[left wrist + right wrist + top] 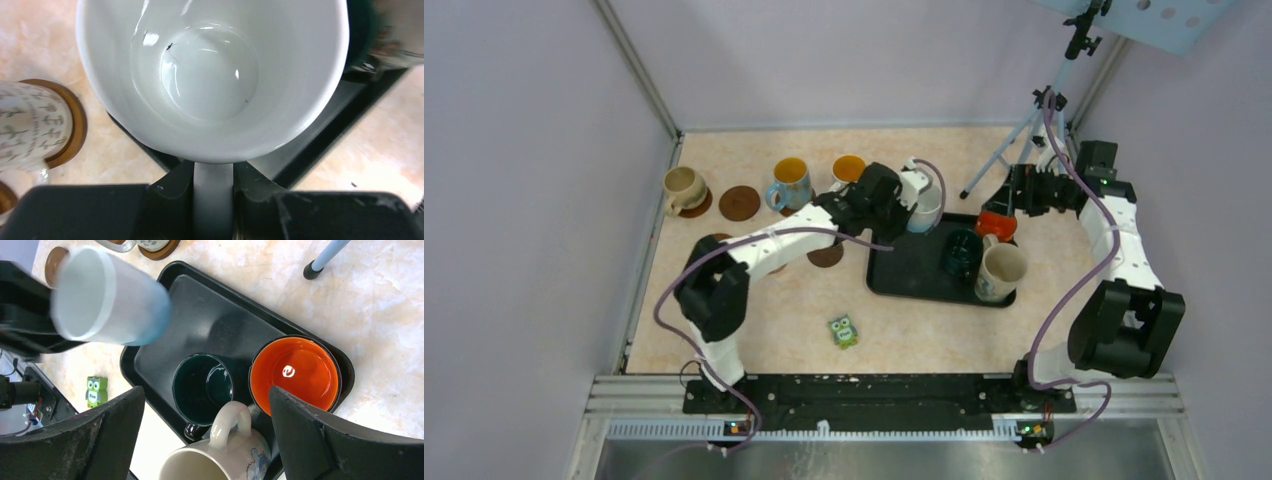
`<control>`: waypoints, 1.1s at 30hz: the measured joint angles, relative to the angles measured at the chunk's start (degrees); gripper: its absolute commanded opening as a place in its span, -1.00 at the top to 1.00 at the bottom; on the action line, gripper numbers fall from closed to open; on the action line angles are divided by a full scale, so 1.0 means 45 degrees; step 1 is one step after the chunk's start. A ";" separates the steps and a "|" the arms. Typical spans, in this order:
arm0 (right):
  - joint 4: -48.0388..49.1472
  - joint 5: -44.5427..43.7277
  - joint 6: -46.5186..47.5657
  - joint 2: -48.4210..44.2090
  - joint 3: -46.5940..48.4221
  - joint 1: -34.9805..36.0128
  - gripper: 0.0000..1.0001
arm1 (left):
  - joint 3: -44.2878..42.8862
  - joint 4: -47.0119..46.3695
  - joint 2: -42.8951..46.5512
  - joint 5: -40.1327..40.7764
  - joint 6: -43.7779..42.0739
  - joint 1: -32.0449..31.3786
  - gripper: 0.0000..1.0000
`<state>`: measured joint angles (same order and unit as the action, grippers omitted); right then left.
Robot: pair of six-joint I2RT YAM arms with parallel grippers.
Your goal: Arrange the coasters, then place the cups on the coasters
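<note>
White cup clamped by its handle; three cups on the tray, three out among the coasters.

I have the white cup (pixel 210 75) held by its handle in the left gripper (pixel 213 180), mouth up, at the far-left corner of the tray (pixel 904 278). On the tray I see the dark green cup (pixel 961 253), the small orange-red cup (pixel 997 224) beyond it, and a cream cup (pixel 1001 272) at the near-right corner, all upright. Along the far side of the surface (pixel 774 320), the beige cup (pixel 682 188) stands on a brown coaster (pixel 700 206). A bare coaster (pixel 739 203) lies just beside it, then come the blue-handled cup (pixel 789 184) and an orange-lined cup (pixel 848 170). The orange-lined cup stands on a ringed coaster (pixel 75 125). Another coaster (pixel 826 256) lies near the tray's left edge.
</note>
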<state>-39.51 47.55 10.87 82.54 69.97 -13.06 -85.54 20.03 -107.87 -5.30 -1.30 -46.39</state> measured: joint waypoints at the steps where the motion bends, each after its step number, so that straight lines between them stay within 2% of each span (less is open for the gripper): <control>1: 0.0058 0.0015 0.0000 0.0000 -0.0034 0.0000 -0.85 | 0.0316 -0.0063 0.0665 -0.0262 -0.0107 0.0078 1.00; 7: 0.0121 0.0039 0.0005 0.0000 -0.0058 -0.0010 -0.85 | 0.1486 0.0583 0.3959 -0.2244 -0.0758 0.1166 1.00; 12: 0.0214 0.0039 0.0005 0.0000 -0.0257 -0.0029 -0.84 | 0.3079 0.1496 0.6309 -0.3677 -0.1739 0.3793 1.00; 16: 0.0228 0.0034 0.0005 0.0000 -0.0325 -0.0029 -0.85 | 0.4420 0.2137 0.7567 -0.3842 -0.2239 0.5396 1.00; 22: 0.0321 0.0034 -0.0015 0.0005 -0.0389 -0.0029 -0.85 | 0.6577 0.2161 0.8524 -0.3745 -0.2317 0.5605 1.00; 33: 0.0699 0.0024 -0.0136 0.0005 -0.0801 -0.0029 -0.85 | 0.9821 -0.0461 0.8519 -0.2793 -0.2152 0.5576 1.00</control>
<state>-36.36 47.66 10.26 82.56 66.37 -13.19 -41.34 17.96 -69.54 -17.87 -10.98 -21.30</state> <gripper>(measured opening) 0.923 0.245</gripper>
